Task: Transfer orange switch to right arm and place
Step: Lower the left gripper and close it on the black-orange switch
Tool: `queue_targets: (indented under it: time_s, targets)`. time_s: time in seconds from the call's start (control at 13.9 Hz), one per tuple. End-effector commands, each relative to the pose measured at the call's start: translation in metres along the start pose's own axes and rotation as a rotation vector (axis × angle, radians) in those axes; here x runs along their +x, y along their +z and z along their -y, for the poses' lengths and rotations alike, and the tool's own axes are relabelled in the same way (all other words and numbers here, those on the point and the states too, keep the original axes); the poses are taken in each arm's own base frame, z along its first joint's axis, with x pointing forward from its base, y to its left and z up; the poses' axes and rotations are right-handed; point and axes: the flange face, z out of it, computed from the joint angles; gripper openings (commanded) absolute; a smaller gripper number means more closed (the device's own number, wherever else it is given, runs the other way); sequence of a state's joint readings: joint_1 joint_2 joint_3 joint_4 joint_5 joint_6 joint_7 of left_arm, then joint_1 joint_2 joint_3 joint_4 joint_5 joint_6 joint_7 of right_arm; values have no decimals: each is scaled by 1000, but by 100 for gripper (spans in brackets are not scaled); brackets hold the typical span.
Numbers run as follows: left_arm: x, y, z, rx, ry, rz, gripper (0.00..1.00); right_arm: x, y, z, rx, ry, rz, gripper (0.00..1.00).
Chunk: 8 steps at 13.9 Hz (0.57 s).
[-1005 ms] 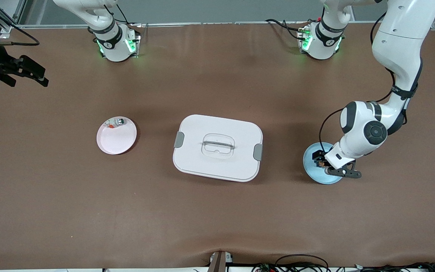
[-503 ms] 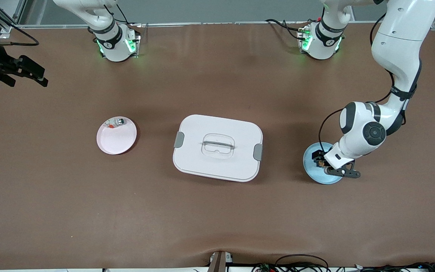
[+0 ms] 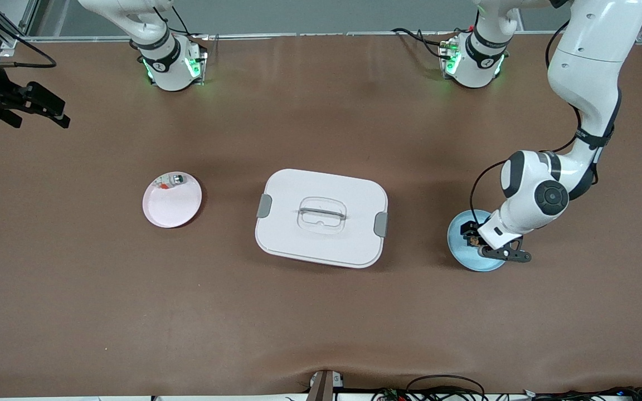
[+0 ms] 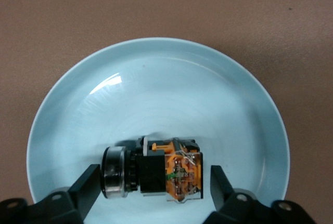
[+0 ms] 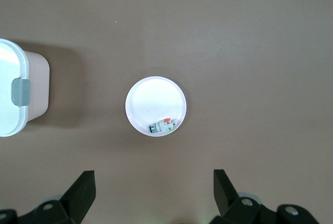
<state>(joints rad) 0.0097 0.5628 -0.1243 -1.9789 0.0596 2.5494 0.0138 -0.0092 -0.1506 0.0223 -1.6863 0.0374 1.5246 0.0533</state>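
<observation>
The orange switch (image 4: 156, 174), black with a silver end and an orange part, lies on its side in the light blue plate (image 4: 156, 78) at the left arm's end of the table (image 3: 466, 257). My left gripper (image 4: 154, 178) is down in that plate (image 3: 480, 243), open, one finger at each end of the switch. One finger is nearly against the silver end. A small gap shows at the orange end. My right gripper (image 5: 153, 180) hangs open and empty, high over the table near the pink plate (image 5: 151, 96), and shows at the picture's edge in the front view (image 3: 56, 111).
A white lidded box (image 3: 321, 217) with grey latches stands mid-table, between the two plates. The pink plate (image 3: 173, 209) holds a small silver-white piece with a red bit (image 3: 169, 181). Bare brown table surrounds them.
The left gripper's fingers have drawn in around the switch. The left arm has sunk very slightly. The right arm has stayed where it was.
</observation>
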Motion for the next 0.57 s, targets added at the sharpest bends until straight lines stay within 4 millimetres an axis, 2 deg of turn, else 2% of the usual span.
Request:
queue_targets:
  time_s: [0.0, 0.14, 0.22, 0.36, 0.43, 0.5]
  targets:
    - [-1, 4, 1, 18, 5, -1, 80, 0, -2, -2, -3, 15, 2, 100]
    - [-2, 6, 2, 18, 4, 3, 66, 1, -1, -2, -3, 15, 4, 100]
    - [-1, 5, 3, 18, 2, 2, 53, 1, -1, -2, -3, 15, 4, 100]
    - [1, 1, 3, 19, 2, -6, 17, 1, -1, -1, -3, 13, 4, 100]
    - [3, -3, 3, 19, 0, -12, 6, 1, -1, -1, -3, 13, 4, 100]
    - [6, -11, 4, 21, 0, -23, 0, 1, -1, -1, -3, 13, 4, 100]
